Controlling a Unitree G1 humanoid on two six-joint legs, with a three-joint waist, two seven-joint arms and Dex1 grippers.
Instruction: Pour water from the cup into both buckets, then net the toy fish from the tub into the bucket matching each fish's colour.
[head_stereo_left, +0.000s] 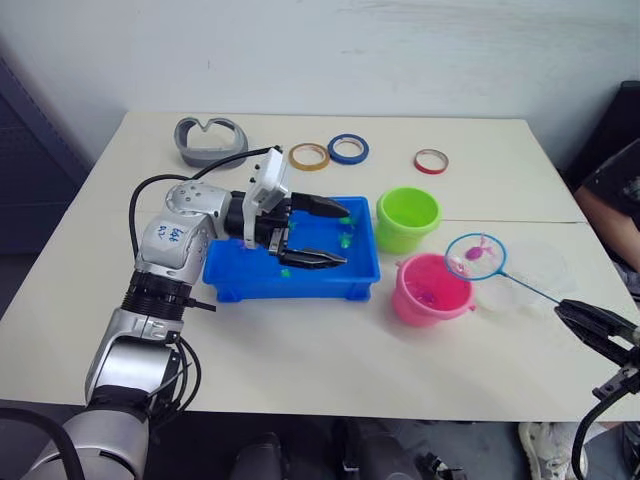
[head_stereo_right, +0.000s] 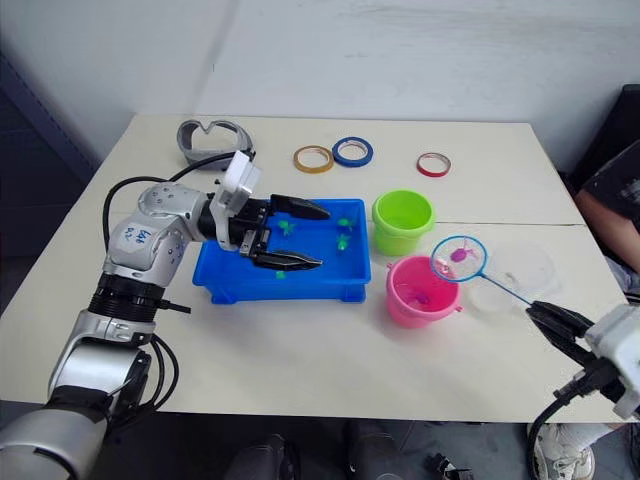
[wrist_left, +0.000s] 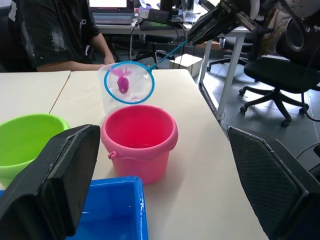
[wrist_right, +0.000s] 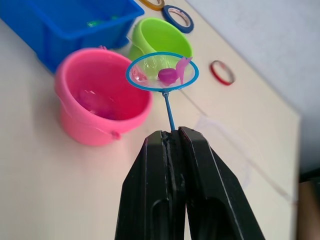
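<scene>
The blue tub (head_stereo_left: 250, 283) sits mid-table with small green toy fish (head_stereo_left: 346, 240) in it. My left gripper (head_stereo_left: 336, 236) hovers open over the tub, with nothing between its fingers. To the tub's right stand the green bucket (head_stereo_left: 407, 218) and, nearer me, the pink bucket (head_stereo_left: 430, 292), which has pink fish (wrist_right: 92, 100) lying inside. My right gripper (head_stereo_left: 563, 311) is shut on the thin handle of the net (head_stereo_left: 476, 257). The hoop hangs just above the pink bucket's right rim and holds a pink fish (wrist_right: 170, 75). The clear cup (head_stereo_right: 522, 270) stands on the table right of the pink bucket.
Orange (head_stereo_left: 309, 156), blue (head_stereo_left: 348, 149) and red (head_stereo_left: 431, 160) tape rings lie near the table's far edge, next to a grey curved object (head_stereo_left: 210, 140). A person's arm (head_stereo_left: 610, 205) rests at the table's right edge. Office chairs (wrist_left: 280, 65) stand beyond that side.
</scene>
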